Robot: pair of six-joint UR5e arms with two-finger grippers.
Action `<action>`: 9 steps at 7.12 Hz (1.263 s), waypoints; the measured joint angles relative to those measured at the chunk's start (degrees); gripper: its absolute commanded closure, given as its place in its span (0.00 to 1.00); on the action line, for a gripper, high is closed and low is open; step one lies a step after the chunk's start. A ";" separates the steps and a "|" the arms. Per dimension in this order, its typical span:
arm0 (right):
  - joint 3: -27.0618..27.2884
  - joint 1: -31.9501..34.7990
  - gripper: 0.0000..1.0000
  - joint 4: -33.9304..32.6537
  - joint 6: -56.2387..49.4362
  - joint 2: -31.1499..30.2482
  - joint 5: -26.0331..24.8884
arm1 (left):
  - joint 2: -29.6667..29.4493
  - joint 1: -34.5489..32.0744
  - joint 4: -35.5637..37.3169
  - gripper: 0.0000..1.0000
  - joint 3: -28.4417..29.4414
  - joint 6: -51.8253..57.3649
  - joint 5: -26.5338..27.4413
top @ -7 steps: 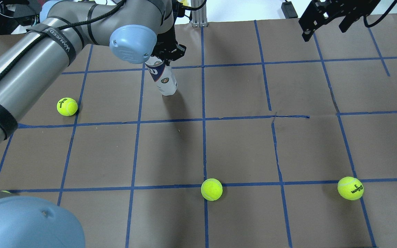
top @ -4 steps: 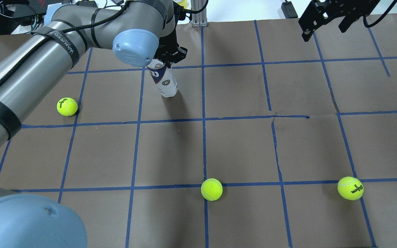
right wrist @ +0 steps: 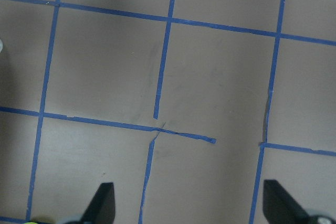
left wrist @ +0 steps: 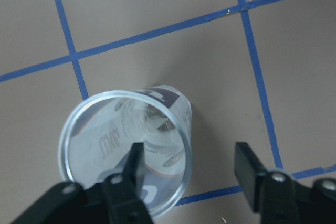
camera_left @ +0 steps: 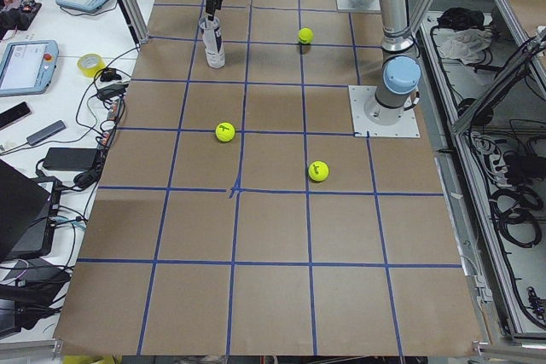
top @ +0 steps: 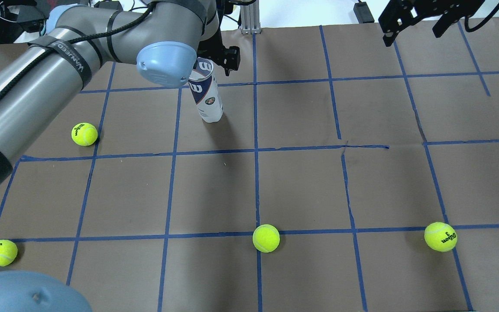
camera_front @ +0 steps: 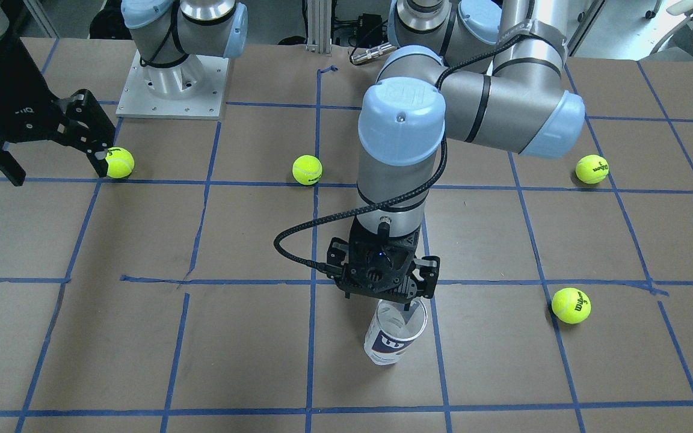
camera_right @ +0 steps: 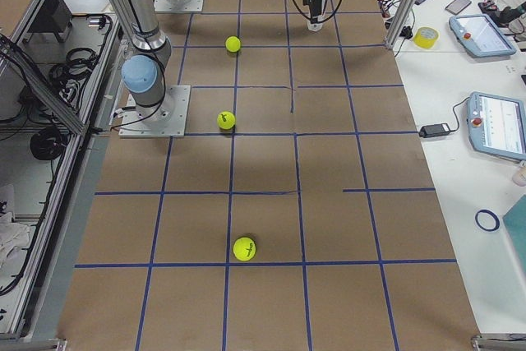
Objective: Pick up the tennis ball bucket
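Observation:
The tennis ball bucket [top: 206, 97] is a clear can with a white and navy label. It stands upright and empty on the brown table, mouth up. It also shows in the front view [camera_front: 393, 337] and the left wrist view [left wrist: 105, 135]. My left gripper [left wrist: 190, 169] is open just above its mouth. One finger [left wrist: 131, 174] is over the opening and the other finger [left wrist: 248, 174] is outside the rim. The left gripper [top: 225, 58] sits just behind the can top. My right gripper [right wrist: 191, 205] is open and empty, high over the far right [top: 418, 19].
Several yellow-green tennis balls lie loose on the table: one left of the can [top: 84, 134], one at the front middle [top: 266, 238], one at the front right [top: 440, 236], one at the front left [top: 0, 252]. Blue tape lines [top: 256, 149] grid the table.
My left gripper has drawn up and back off the can's top, so the open mouth now shows. The left arm has shifted and uncovered the front left ball. The right gripper rose slightly.

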 measured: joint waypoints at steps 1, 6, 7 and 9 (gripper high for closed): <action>-0.04 0.03 0.00 0.12 2.54 -0.60 -0.12 | 2.28 0.11 -4.25 0.00 1.10 0.01 -0.33; 0.00 0.05 0.00 2.40 7.52 -2.07 -0.06 | 21.06 1.12 -25.17 0.00 -4.73 -2.85 -3.92; 0.01 0.05 0.00 2.45 7.56 -2.07 0.01 | 23.29 1.40 -24.79 0.00 -7.19 -3.95 -4.13; 0.06 0.05 0.00 2.44 7.58 -2.02 0.14 | 24.65 5.83 -23.91 0.00 -8.01 -3.82 -8.43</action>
